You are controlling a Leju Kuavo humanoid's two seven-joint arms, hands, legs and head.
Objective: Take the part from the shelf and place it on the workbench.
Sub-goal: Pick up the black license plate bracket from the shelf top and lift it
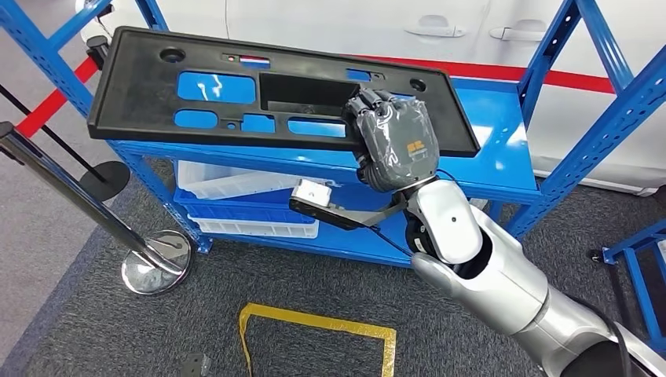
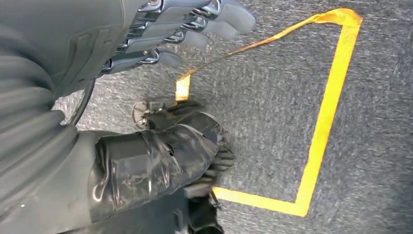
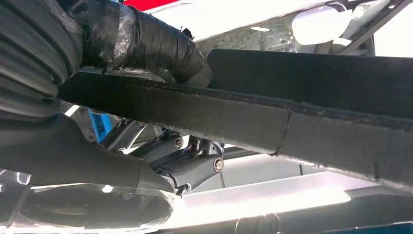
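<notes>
- Black plastic, long and flat with several cut-outs, the part [image 1: 236, 94] sits tilted over the top level of the blue shelf [image 1: 503, 149], its left end raised and reaching past the shelf's left upright.
- Right hand [image 1: 397, 141], wrapped in a grey cover, grips the part at its right portion, along the near edge; the back of the hand faces the head view.
- From the right wrist view the same hold is plain: the taped thumb [image 3: 146, 41] lies on one face of the part's edge [image 3: 272, 122], and the metal fingers [image 3: 195, 163] curl against the other face, so the edge is clamped between them.
- Blue of the shelf deck shows through the part's openings.
- Left hand [image 2: 160, 97] hangs low over grey carpet [image 2: 272, 107]; its fingers [image 2: 204, 22] are fairly straight and set apart from the taped thumb [image 2: 165, 151], and nothing lies between them.
- Yellow tape [image 1: 314, 326] marks a square outline on the carpet in front of the shelf.
- White trays [image 1: 236, 184] rest on the shelf's lower level.
- Chrome stanchion base [image 1: 157, 263] stands on the floor left of the shelf, with a slanted pole [image 1: 71, 184] rising from it.
- White car body [image 1: 377, 27] with door handles stands behind the shelf.
</notes>
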